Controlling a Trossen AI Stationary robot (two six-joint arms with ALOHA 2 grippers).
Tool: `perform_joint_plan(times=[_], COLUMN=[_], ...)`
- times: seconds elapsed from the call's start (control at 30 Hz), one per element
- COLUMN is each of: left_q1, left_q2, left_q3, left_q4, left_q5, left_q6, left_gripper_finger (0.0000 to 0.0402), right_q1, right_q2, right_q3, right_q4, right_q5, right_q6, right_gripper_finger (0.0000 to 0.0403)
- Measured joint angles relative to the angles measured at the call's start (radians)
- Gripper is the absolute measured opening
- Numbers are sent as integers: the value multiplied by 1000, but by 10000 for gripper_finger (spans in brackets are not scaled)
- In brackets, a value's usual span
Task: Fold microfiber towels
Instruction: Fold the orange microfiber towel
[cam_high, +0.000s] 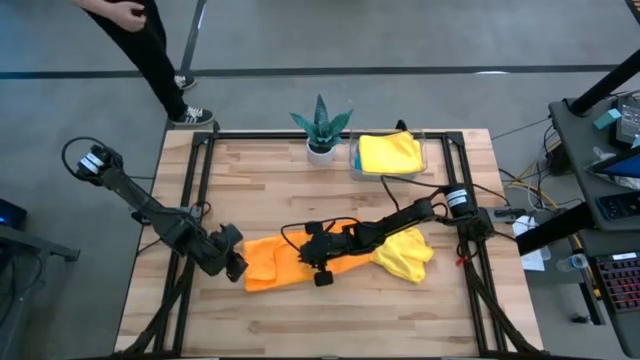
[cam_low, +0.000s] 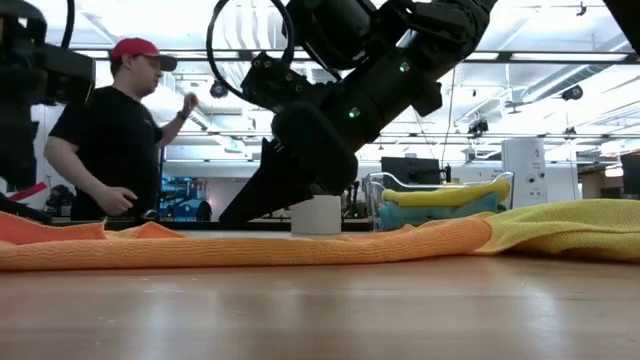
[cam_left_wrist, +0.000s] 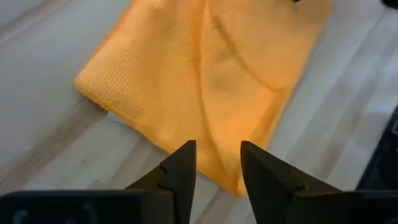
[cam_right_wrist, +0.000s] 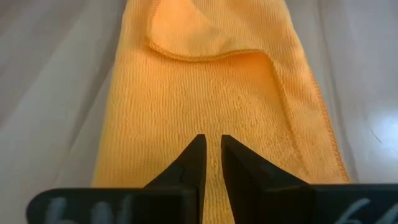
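Orange towel (cam_high: 272, 262): folded into a long strip, lying flat near the middle of the table (cam_high: 300, 330), a loose corner flap turned over on top.
Left gripper (cam_high: 238, 262): at the strip's end nearest the table's left edge; fingers parted with a gap between them, nothing held, the cloth lying beyond the tips.
Right gripper (cam_high: 318, 270): low over the middle of the orange towel; fingers almost together with a thin slit between them, no cloth visibly pinched.
Yellow towel (cam_high: 404, 254): crumpled, touching the orange strip's end on the side toward the table's right edge.
Second yellow towel (cam_high: 389, 153): folded in the clear tray (cam_high: 354, 160) at the far edge, on top of a blue towel (cam_low: 425, 214).
Potted plant (cam_high: 321, 128): beside the tray at the far edge.
Person (cam_low: 115, 135): standing beyond the table's far left corner.
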Motion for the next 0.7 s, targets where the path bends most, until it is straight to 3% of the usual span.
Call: perform_joint_plan(times=[0.27, 0.5, 0.7], left_q1=[1, 2, -11], left_q2=[70, 309, 515], left_q3=[80, 282, 453], left_q4=[76, 87, 80], left_q5=[-122, -157, -107], left_q6=[113, 269, 410], left_gripper_finger=[111, 111, 112], right_q1=[0, 7, 49], right_q2=[-56, -161, -287], right_q3=[-1, -63, -179], right_q4=[-92, -125, -104], right_q5=[27, 42, 57], right_q6=[-33, -56, -25], right_gripper_finger=[43, 43, 43])
